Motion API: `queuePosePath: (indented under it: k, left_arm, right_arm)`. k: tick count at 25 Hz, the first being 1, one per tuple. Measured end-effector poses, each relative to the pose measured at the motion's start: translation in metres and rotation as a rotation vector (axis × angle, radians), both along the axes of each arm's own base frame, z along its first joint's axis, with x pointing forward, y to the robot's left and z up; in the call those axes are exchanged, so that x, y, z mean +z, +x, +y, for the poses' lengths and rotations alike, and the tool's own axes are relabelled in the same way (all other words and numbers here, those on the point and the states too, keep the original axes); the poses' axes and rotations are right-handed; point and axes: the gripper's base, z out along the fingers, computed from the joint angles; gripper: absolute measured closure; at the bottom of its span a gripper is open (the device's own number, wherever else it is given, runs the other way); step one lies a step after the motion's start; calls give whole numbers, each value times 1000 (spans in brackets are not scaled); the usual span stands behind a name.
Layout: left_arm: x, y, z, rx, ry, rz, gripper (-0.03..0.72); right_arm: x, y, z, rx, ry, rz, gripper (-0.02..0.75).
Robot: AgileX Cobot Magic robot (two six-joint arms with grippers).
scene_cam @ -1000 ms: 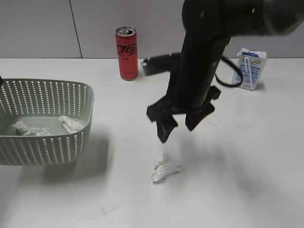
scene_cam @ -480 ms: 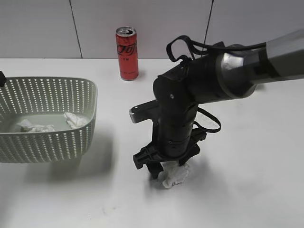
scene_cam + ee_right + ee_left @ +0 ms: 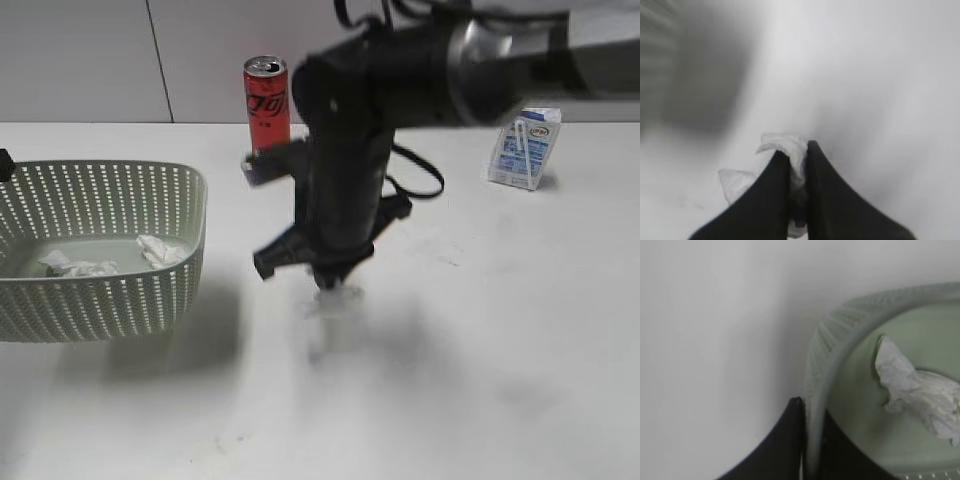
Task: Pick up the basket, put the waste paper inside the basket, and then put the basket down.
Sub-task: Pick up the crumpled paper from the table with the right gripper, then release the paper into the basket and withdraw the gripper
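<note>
White tabletop [image 3: 520,380], grey wall behind. On the left, the left end effector [image 3: 807,440] pinches the basket [image 3: 100,250] rim, keeping it raised to receive. At centre, the right end effector [image 3: 797,172] clamps a waste paper [image 3: 782,150] wad, clear of the surface, seemingly basket-bound.

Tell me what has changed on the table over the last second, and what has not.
The right gripper came down on the crumpled white tissue-paper wad lying on the table, shut on it, and has lifted it up and left toward the pale sage-green slotted plastic basket. The left gripper stays clamped on the basket rim; the two wads inside, the red drink can and the blue-and-white carton have not moved.
</note>
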Motion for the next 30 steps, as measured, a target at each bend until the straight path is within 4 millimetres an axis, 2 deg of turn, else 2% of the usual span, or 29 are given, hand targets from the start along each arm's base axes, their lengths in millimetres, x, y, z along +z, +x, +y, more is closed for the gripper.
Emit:
queuePosePath:
  k: [3, 5, 7, 10, 12, 13, 16, 17, 18, 19, 22, 24, 27, 30]
  left_arm:
    - [0, 0, -2, 1, -20, -3, 683]
    - [1, 1, -4, -9, -46, -8, 683]
    - [1, 1, -7, -9, -78, -11, 683]
    - [2, 1, -10, -6, -108, -15, 683]
    - [2, 1, -10, -10, -112, -15, 683]
    - [2, 1, -10, -14, -113, -15, 683]
    - [2, 1, -10, -21, -114, -17, 683]
    - [2, 1, -10, -23, -114, -17, 683]
    - [2, 1, -10, -24, -114, -17, 683]
    - [2, 1, -10, -25, -114, -18, 683]
    - [2, 2, -10, -25, -115, -22, 683]
    - [2, 2, -10, -25, -115, -24, 683]
    - [2, 2, -12, -30, -115, -25, 683]
    - [2, 2, -20, -54, -115, -33, 683]
  right_arm:
    - [78, 5, 24, 75, 220, -129, 711]
    - [111, 0, 39, 143, 330, -205, 711]
    - [130, -6, 55, 188, 418, -280, 712]
    - [127, -10, 74, 219, 475, -327, 709]
    - [105, -7, 85, 226, 454, -299, 656]
    - [94, -6, 89, 224, 443, -277, 607]
    - [64, -2, 96, 217, 410, -218, 327]
    - [61, -1, 97, 217, 405, -211, 223]
    - [62, -1, 97, 218, 404, -211, 159]
    - [65, -1, 97, 226, 396, -221, 135]
    - [81, 9, 86, 236, 322, -282, 147]
    - [93, 24, 67, 217, 238, -300, 157]
    - [103, 57, 20, 120, 121, -271, 160]
    - [103, 96, -37, -19, 50, -253, 164]
